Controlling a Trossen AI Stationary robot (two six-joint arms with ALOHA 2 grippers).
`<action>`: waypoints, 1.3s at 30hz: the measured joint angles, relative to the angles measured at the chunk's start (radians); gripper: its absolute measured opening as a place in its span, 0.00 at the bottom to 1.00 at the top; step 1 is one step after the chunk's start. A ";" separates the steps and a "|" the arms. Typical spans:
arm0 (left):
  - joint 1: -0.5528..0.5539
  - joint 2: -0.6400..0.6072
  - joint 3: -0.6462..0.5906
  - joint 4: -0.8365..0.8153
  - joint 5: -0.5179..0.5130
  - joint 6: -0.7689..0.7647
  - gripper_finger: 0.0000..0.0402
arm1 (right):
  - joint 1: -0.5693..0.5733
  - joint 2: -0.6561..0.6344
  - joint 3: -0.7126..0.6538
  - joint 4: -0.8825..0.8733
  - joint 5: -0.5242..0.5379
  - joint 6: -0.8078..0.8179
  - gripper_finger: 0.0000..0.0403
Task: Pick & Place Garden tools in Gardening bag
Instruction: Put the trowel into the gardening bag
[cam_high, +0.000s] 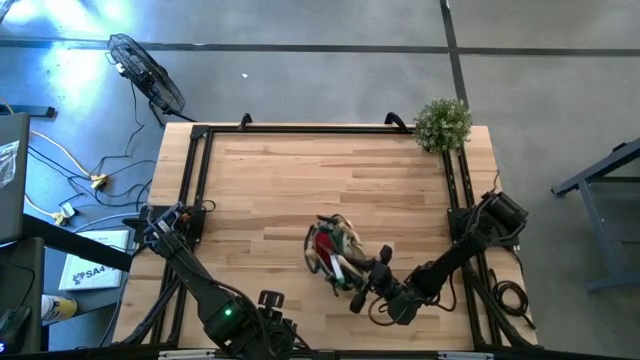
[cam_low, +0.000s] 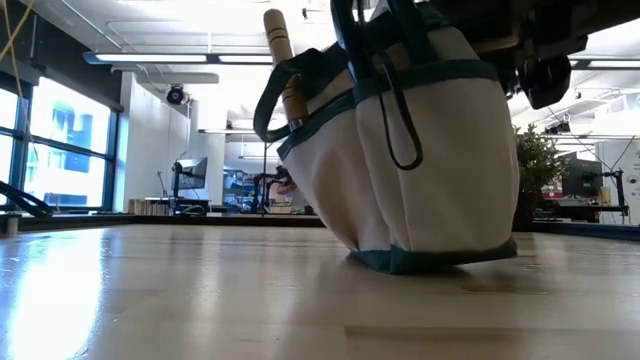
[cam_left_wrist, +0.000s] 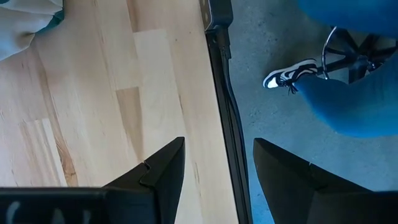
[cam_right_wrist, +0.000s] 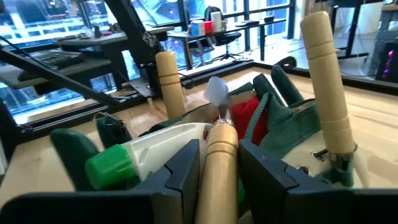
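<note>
The gardening bag (cam_high: 335, 255) stands upright on its base in the table's near middle; the low view shows its pale wall (cam_low: 430, 170) with dark green trim. Out of it stick two pale wooden tool handles (cam_right_wrist: 169, 81) (cam_right_wrist: 326, 81). A green-and-white spray bottle (cam_right_wrist: 143, 155) and a red piece (cam_right_wrist: 252, 118) lie in it. My right gripper (cam_right_wrist: 219, 146) reaches level at the bag's top from the near right and is shut on a third wooden-handled tool (cam_right_wrist: 219, 168). My left gripper (cam_left_wrist: 217, 146) hangs open over the table's near edge, left of the bag, with nothing between its fingers. My right gripper pinches the tool's pale wooden handle (cam_right_wrist: 217, 180) between its two fingers, with no gap showing on either side. The fingers come in level from the table's near right, and the handle lies along them. The tool's metal end (cam_right_wrist: 217, 93) points ahead over the bag's contents.
A bushy green plant (cam_high: 442, 124) stands at the table's far right corner. A black frame rail (cam_left_wrist: 227, 124) runs along the table's near edge. Beyond it are a person's blue-trousered leg (cam_left_wrist: 348, 93) and a shoe. Bare wood lies left of and behind the bag.
</note>
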 joint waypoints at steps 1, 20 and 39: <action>0.000 0.000 0.000 0.000 0.001 -0.007 0.46 | 0.000 0.000 0.000 0.005 -0.007 0.000 0.25; 0.000 0.000 0.000 0.001 0.001 -0.023 0.46 | 0.054 0.000 0.000 0.075 0.064 -0.073 0.15; 0.000 0.000 0.000 -0.029 -0.034 -0.044 0.46 | 0.358 0.000 0.000 0.860 0.305 -0.738 0.15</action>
